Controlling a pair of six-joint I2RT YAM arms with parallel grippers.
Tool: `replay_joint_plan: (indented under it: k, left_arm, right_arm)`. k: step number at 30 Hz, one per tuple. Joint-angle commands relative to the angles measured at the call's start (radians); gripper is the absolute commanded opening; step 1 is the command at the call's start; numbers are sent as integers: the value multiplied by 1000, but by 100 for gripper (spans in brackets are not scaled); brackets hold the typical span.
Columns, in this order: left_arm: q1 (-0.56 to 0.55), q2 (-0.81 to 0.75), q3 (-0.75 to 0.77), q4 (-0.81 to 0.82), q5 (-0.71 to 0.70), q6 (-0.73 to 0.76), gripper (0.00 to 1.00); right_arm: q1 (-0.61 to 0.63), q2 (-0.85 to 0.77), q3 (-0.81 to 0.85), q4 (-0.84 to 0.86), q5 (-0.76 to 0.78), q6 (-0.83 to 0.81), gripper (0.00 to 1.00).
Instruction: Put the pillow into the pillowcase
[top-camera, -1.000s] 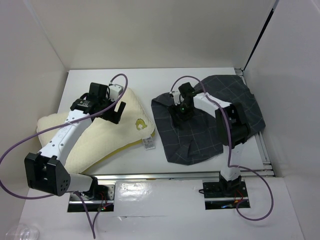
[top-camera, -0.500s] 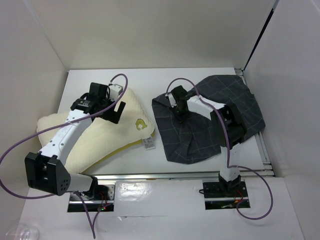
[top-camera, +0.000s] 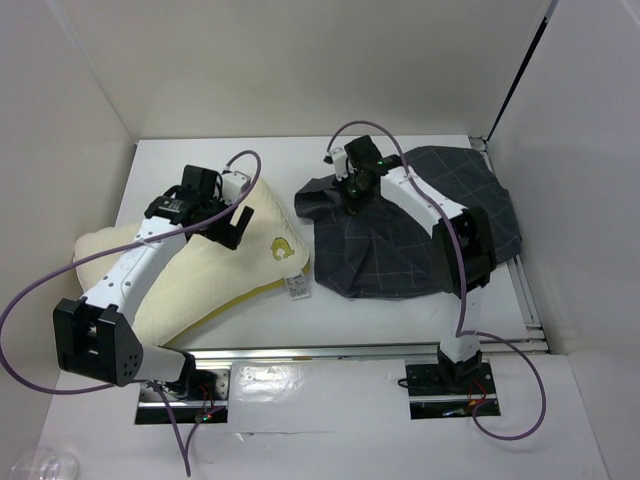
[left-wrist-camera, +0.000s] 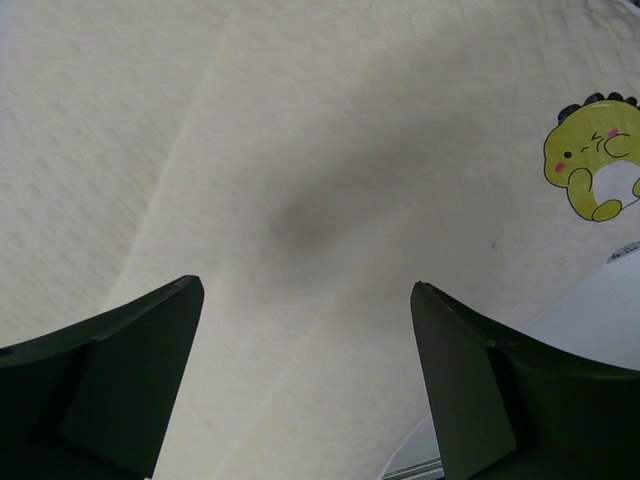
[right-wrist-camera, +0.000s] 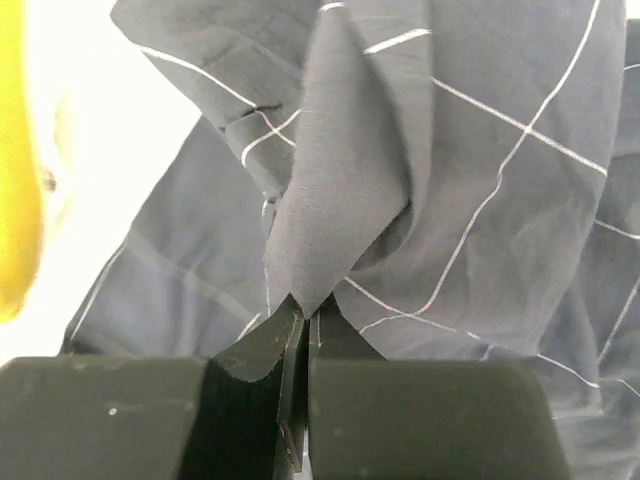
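Note:
The cream-white pillow (top-camera: 200, 270) with its yellow emblem (top-camera: 280, 247) and white tag (top-camera: 296, 288) lies on the left of the table. My left gripper (top-camera: 225, 228) hovers open just above its upper part, and the wrist view shows only pillow fabric (left-wrist-camera: 330, 200) between the jaws. The dark grid-patterned pillowcase (top-camera: 420, 240) lies crumpled on the right. My right gripper (top-camera: 352, 196) is shut on a pinched fold of the pillowcase (right-wrist-camera: 340, 190) near its upper left corner and holds that fold up off the table.
White walls enclose the table (top-camera: 200, 160) on the left, back and right. A metal rail (top-camera: 320, 350) runs along the near edge in front of both arm bases. A bare strip of table separates pillow and pillowcase.
My right gripper closed on the pillowcase and drew the pinched fold up and toward the back, spreading the cloth's left side. The left arm barely shifted.

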Motion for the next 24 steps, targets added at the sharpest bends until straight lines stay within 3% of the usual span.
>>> replay_joint_plan:
  k: [1, 13, 19, 23, 24]
  left_arm:
    - [-4, 15, 31, -1, 21, 43, 100]
    - [-4, 15, 40, -1, 12, 43, 100]
    - [-4, 15, 49, -1, 12, 43, 100]
    - [-4, 15, 49, -10, 12, 34, 100]
    - [-4, 15, 49, -10, 12, 34, 100]
  right_arm:
    - [-2, -35, 40, -54, -76, -25, 0]
    - [-33, 14, -46, -102, -117, -44, 6]
    - [-43, 25, -58, -102, -128, -35, 17]
    - [-62, 25, -58, -113, -147, -45, 0]
    - [-62, 25, -58, -113, -147, -45, 0]
